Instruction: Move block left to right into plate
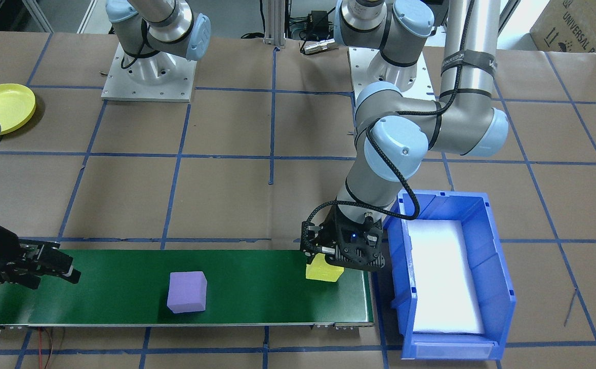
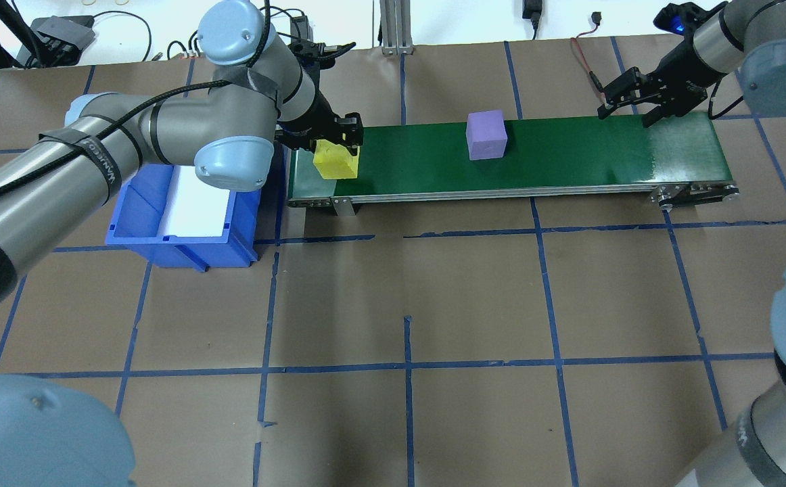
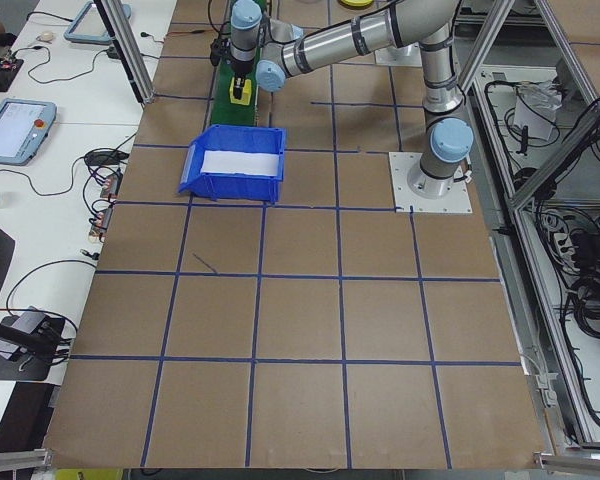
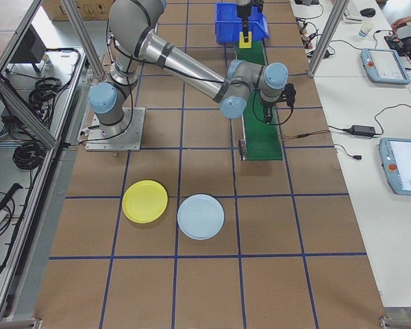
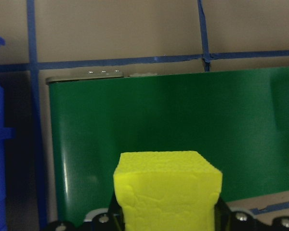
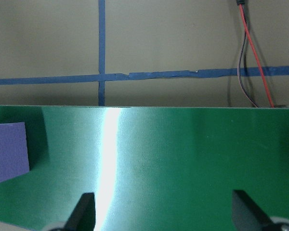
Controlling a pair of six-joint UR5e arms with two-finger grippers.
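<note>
My left gripper (image 1: 329, 259) is shut on a yellow foam block (image 1: 323, 268) at the end of the green conveyor belt (image 1: 257, 287) beside the blue bin. The left wrist view has the yellow block (image 5: 167, 187) filling the space between the fingers. A purple block (image 2: 486, 135) lies mid-belt, also at the left edge of the right wrist view (image 6: 7, 151). My right gripper (image 2: 633, 109) hangs open over the belt's other end, nothing between its fingers. A yellow plate (image 4: 144, 201) and a light blue plate (image 4: 201, 216) lie on the table past that end.
A blue bin (image 2: 183, 247) with a white liner stands against the belt's end by my left gripper. Red and black wires (image 6: 253, 57) run behind the belt near my right gripper. The yellow plate (image 1: 3, 105) sits near the right arm's base.
</note>
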